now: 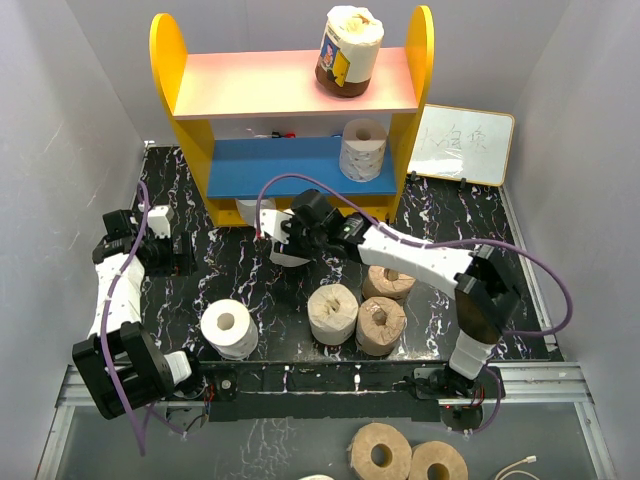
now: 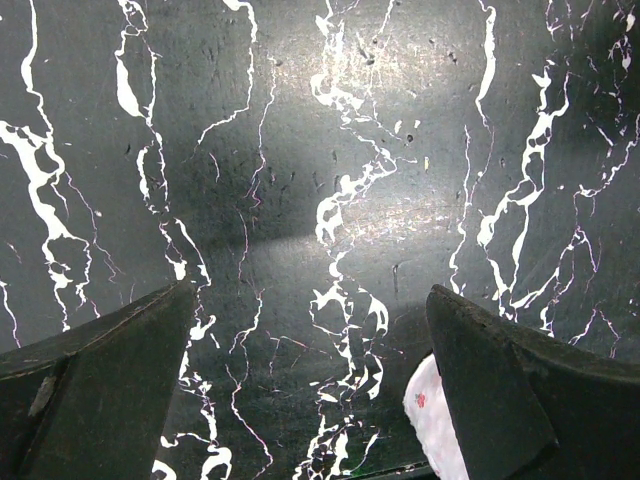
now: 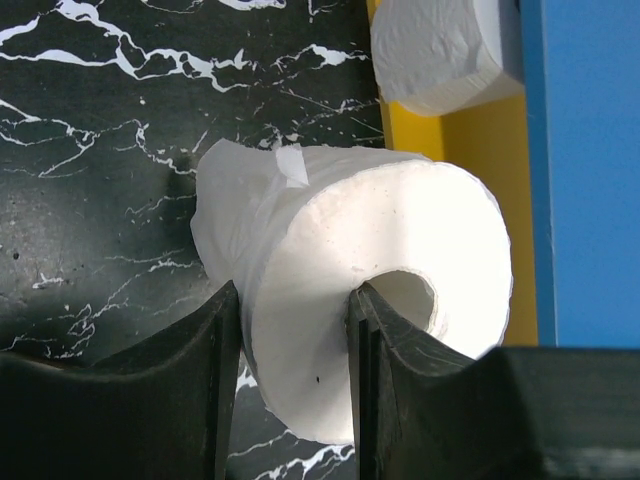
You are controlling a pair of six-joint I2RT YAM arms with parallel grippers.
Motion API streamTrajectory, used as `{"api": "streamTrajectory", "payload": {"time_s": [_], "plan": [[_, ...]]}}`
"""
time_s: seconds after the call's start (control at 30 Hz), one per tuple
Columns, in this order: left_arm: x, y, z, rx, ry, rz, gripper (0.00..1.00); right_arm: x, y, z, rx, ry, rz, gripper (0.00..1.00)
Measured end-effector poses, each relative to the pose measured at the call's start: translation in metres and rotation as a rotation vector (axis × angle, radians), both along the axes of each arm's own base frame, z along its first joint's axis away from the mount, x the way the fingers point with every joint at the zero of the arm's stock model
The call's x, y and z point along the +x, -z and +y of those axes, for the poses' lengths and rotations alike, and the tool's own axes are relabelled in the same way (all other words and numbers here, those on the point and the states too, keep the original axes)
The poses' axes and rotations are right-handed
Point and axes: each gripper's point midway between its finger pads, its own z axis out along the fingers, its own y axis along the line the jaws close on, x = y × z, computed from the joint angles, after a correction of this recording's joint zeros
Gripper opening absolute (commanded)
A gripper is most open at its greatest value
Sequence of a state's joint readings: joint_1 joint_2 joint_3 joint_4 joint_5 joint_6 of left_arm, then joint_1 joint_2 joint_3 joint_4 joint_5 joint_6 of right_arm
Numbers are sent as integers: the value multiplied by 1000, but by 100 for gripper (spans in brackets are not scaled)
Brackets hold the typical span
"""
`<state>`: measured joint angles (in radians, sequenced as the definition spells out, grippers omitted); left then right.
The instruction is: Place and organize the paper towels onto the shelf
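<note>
Right gripper (image 3: 290, 310) is clamped on a white roll (image 3: 400, 250): one finger (image 3: 380, 400) in the core, the other outside, roll wall pinched between. The roll is held tilted in the air just off the front edge of the shelf (image 1: 165, 50), beside the yellow panel (image 3: 480, 150) and the blue lower board (image 3: 590, 170). A second white roll (image 3: 440, 45) sits at the shelf foot close by, so it's tight there; can't tell whether they touch.

Blue board carries one upright white roll (image 1: 362, 148) at its right end, bare blue to its left. Pink upper board (image 1: 260, 85) has a wrapped roll (image 1: 350, 50) at the right end.

Left gripper (image 2: 310, 295) is spread wide over the bare marbled table (image 2: 300, 150), near the left edge. Front of table: a lone white roll (image 1: 230, 328) on the left, three tan rolls (image 1: 332, 313) clustered mid-front under the right forearm. Whiteboard (image 1: 465, 145) leans right of the shelf.
</note>
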<state>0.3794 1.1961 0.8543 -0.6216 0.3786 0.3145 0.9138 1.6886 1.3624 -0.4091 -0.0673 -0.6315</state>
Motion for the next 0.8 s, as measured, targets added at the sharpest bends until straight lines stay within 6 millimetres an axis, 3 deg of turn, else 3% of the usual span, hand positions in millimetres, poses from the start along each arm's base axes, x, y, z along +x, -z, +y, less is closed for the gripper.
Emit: {"api": "streamTrajectory", "payload": {"time_s": [0.27, 0.63, 0.8], "plan": [[0, 3, 1, -6, -2, 11, 99, 22, 27, 23, -24, -27, 79, 14], [0, 3, 0, -6, 0, 10, 99, 56, 43, 6, -48, 44, 93, 15], [0, 3, 1, -6, 0, 10, 99, 72, 39, 5, -45, 71, 64, 15]]}}
